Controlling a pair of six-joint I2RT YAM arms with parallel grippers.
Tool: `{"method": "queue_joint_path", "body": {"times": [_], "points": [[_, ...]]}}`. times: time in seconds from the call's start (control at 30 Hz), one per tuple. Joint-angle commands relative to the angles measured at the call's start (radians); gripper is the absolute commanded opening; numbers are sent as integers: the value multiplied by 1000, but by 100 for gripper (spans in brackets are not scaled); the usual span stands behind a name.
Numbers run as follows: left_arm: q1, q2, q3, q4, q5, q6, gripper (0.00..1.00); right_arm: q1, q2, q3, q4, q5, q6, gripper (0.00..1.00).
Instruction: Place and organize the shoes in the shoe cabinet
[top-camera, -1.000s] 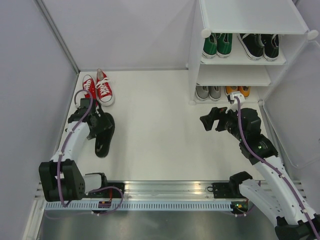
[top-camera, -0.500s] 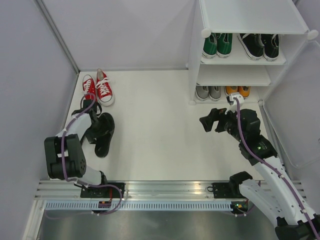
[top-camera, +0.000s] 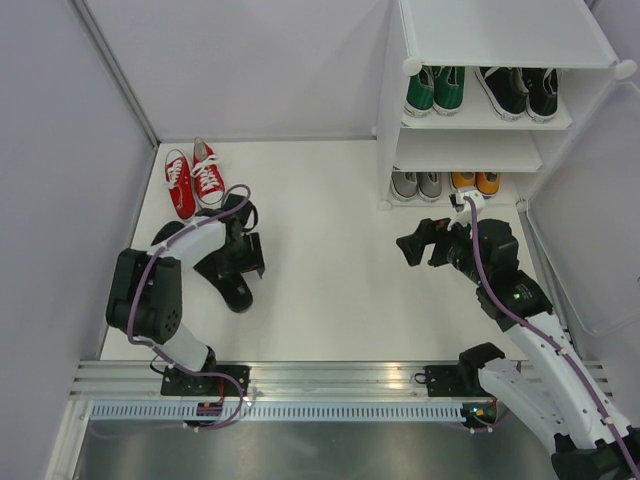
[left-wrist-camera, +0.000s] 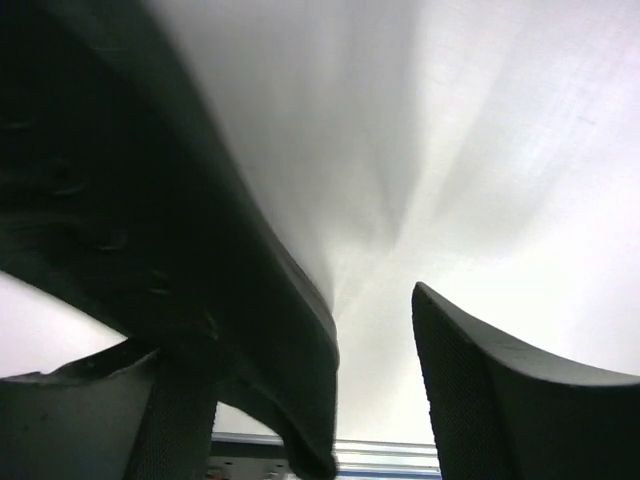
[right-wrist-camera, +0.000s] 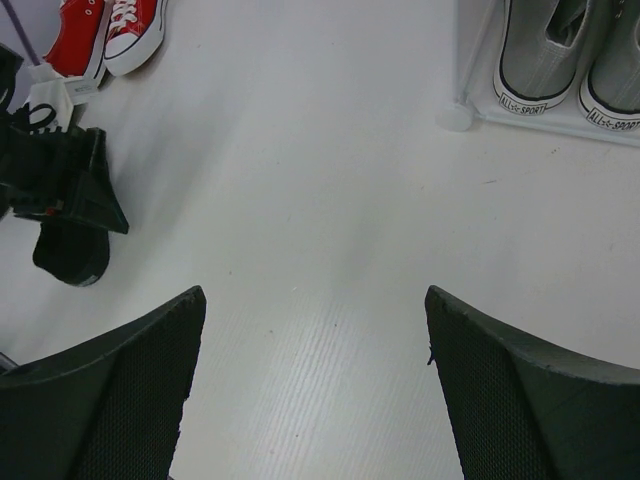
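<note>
Between the fingers of the left claw (left-wrist-camera: 375, 385) a black shoe shows, but the jaws stand apart and grip nothing. The shoe (left-wrist-camera: 200, 300) is blurred and fills much of that view. From above, the same claw (top-camera: 238, 285) points downward, low over the floor in the left half of the cell. The red pair (top-camera: 193, 180) lies just beyond it toward the back left corner, the two shoes side by side and clear of the fingers. On the other side, the right claw (right-wrist-camera: 312, 300) is spread wide and empty, with plain floor between its two dark fingers. Seen from overhead, it (top-camera: 415, 245) hangs in front of the shoe cabinet (top-camera: 388, 100) and faces left across the floor. The cabinet stands at the back right. The grey pair (top-camera: 417, 184) and the orange pair (top-camera: 474, 182) sit together on its lowest tier, and the green pair (top-camera: 434, 90) and the black pair (top-camera: 520, 92) sit on a higher tier. The right wrist view shows the grey toes at the front edge of that lowest tier.
</note>
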Motion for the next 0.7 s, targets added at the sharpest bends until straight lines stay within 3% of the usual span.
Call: {"method": "queue_joint_path", "body": {"times": [0.0,0.2,0.37,0.5,0.67], "points": [[-176,49,70,186,328,-217,70,6,6,2,33,-35,7,93],[-334,68,169,195,285,-289,70,4,37,11,35,-92,10,92],[-340,-58,123,187,146,-327,73,7,84,14,44,-209,3,88],[-340,-187,84,141,89,-327,78,53,136,11,52,-217,-31,85],[-296,-306,37,106,54,-315,83,203,289,46,64,-174,-74,83]]}}
